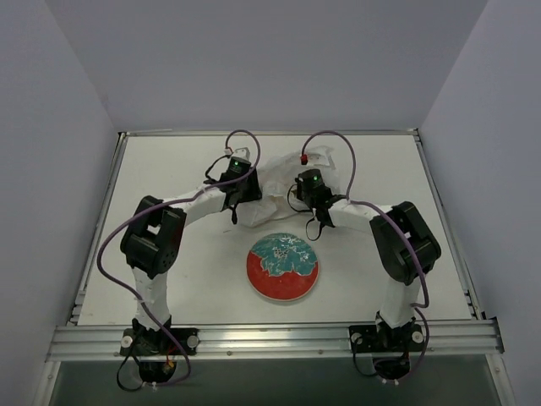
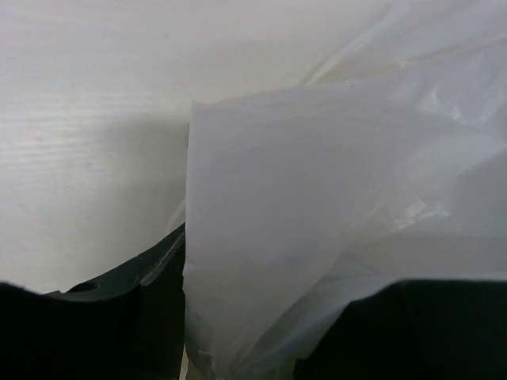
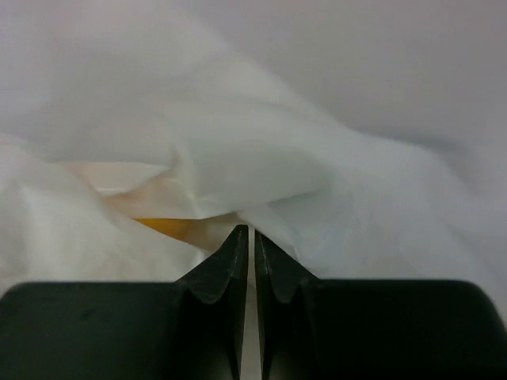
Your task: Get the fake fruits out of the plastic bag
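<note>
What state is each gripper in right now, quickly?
Left gripper: open, jaws apart with plastic bag film between them.
Right gripper: shut at the bag's film; whether it pinches any cannot be told.

A robotics lab bench, I'd say: a white table (image 1: 182, 283) boxed in by plain pale walls (image 1: 270, 59) (like a test booth), with the left arm (image 1: 155, 237) and right arm (image 1: 407, 244), cables (image 1: 243, 132) looping, bolted to an aluminium rail (image 1: 270, 340) along the table's near edge.

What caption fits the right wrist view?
Right tool shut on a fold of the plastic bag, an orange-yellow fruit showing through the film.
</note>
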